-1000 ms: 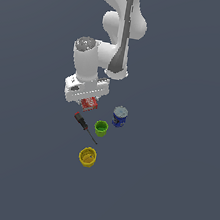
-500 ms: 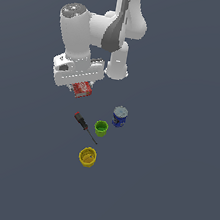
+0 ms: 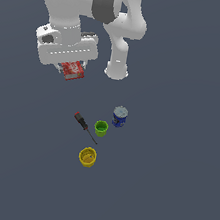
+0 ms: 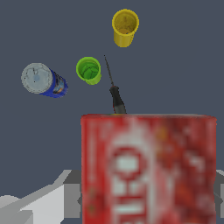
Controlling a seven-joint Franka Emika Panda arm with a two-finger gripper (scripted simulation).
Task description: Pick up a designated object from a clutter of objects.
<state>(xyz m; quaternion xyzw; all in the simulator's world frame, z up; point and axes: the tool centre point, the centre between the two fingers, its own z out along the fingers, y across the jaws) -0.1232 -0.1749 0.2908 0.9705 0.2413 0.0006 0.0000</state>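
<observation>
A flat red rectangular box with white lettering point(image 3: 72, 69) is clamped in the tool point(image 3: 70, 68), well above the counter point(image 3: 169, 193). The blue silver-topped cylindrical can point(image 3: 120, 117), green cup point(image 3: 101, 128), yellow cup point(image 3: 88, 157) and slender red-and-black-handled screwdriver point(image 3: 85, 126) are seen below.

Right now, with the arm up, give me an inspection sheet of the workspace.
Surface: plain dark floor, no marks seen.
Job's thing: red box held in the gripper, lifted clear of the floor, lettering blurred.
Clutter: blue can, green cup and yellow cup upright; screwdriver lying flat beside the green cup.
Gripper: shut on the red box.
Cables: nothing seen.
Surroundings: nothing seen beyond the arm's base.
</observation>
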